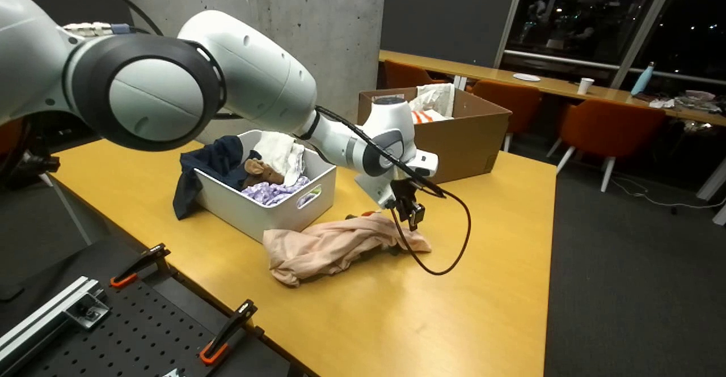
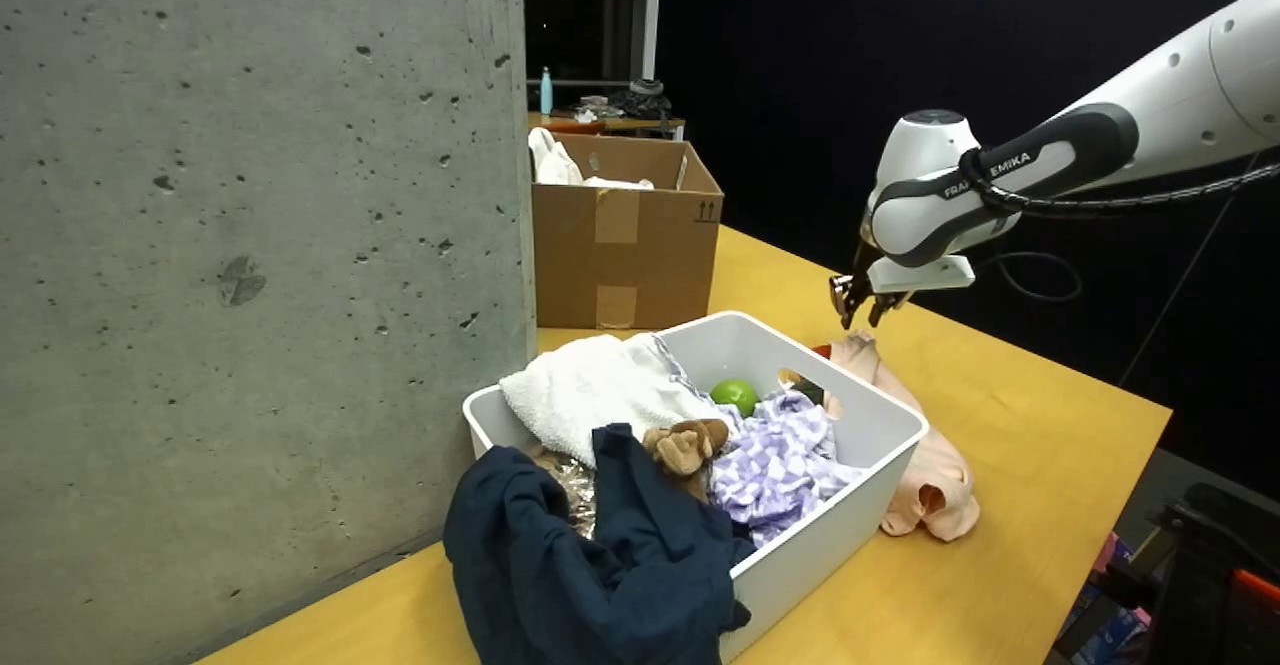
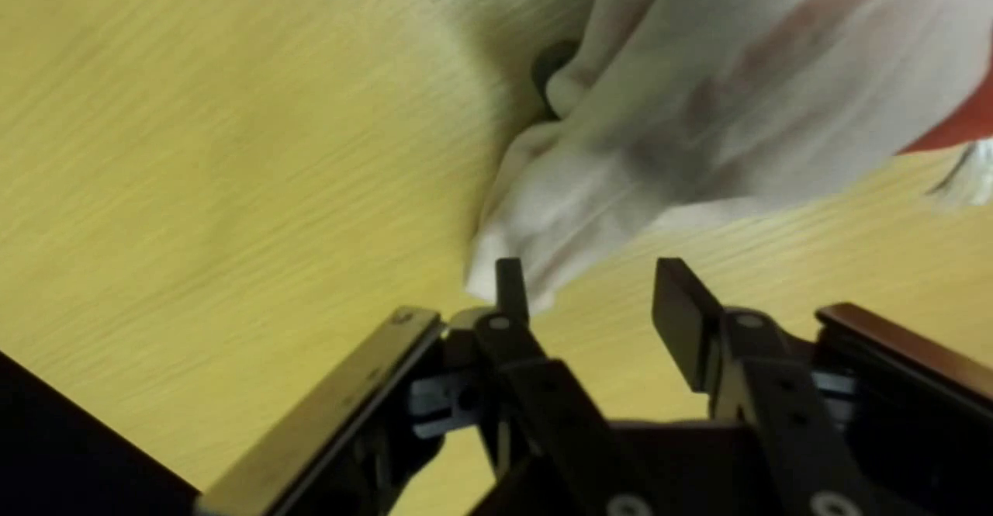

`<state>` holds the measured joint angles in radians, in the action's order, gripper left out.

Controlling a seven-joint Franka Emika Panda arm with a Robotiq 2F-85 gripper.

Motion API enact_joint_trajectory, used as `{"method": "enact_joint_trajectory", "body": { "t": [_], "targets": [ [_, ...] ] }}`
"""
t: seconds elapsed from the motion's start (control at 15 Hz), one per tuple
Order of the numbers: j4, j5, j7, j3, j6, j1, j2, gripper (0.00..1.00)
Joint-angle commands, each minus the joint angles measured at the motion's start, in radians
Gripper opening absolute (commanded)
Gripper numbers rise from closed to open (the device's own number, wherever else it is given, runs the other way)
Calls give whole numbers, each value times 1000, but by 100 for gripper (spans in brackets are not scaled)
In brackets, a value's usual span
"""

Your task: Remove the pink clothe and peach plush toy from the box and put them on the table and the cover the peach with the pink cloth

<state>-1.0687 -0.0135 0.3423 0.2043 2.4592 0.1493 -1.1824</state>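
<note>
Judged to be at the covering step, late in it. In an exterior view, nearest, find pink cloth (image 1: 334, 246), crumpled on the table (image 1: 482, 297), wide end toward the edge with the clamps (image 1: 229, 329), narrow end toward the free side edge. Note a dark bit (image 3: 549, 67) under the hem on the clamp side; cannot tell what. For a clean finish, raise straight up before any sideways swing, so as not to drag the narrow end.

Just over that narrow end, see gripper (image 3: 593, 291) with fingers (image 3: 686, 322) apart by a fair gap, mostly bare table between, clamped on nothing. In the wrist view, see one tip across the pink cloth's corner; cannot tell whether touching.

Beyond, away from the clamps, find presumable peach (image 3: 958, 124), seen only as a red patch. For fuller cover, pinch the hem beside the red, lift slightly, ease across, lower without pushing.

Farther, find bin (image 1: 244, 212) on the table, one corner just beside the wide end. Farthest, carton (image 1: 465, 145) by the table's far edge.
</note>
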Motion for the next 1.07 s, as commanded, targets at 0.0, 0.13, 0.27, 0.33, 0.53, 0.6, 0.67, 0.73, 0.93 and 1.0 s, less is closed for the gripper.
{"method": "enact_joint_trajectory", "body": {
  "t": [0.0,0.13,0.27,0.33,0.53,0.6,0.67,0.73,0.93,1.0],
  "targets": [
    [-181,-2,-15,-10,80,-33,125,79],
    [-293,0,-15,-13,116,-52,188,94],
    [-378,12,-19,-8,132,-68,235,100],
    [-427,13,-17,-6,142,-75,265,100],
    [-570,20,-8,0,171,-89,353,100],
    [-618,24,-10,-2,180,-87,384,100],
    [-667,28,-13,-3,190,-83,414,100],
    [-718,32,-17,-4,209,-79,443,100],
    [-786,35,-30,-11,253,-69,466,100],
    [-795,35,-32,-12,271,-69,465,100]
  ]
}}
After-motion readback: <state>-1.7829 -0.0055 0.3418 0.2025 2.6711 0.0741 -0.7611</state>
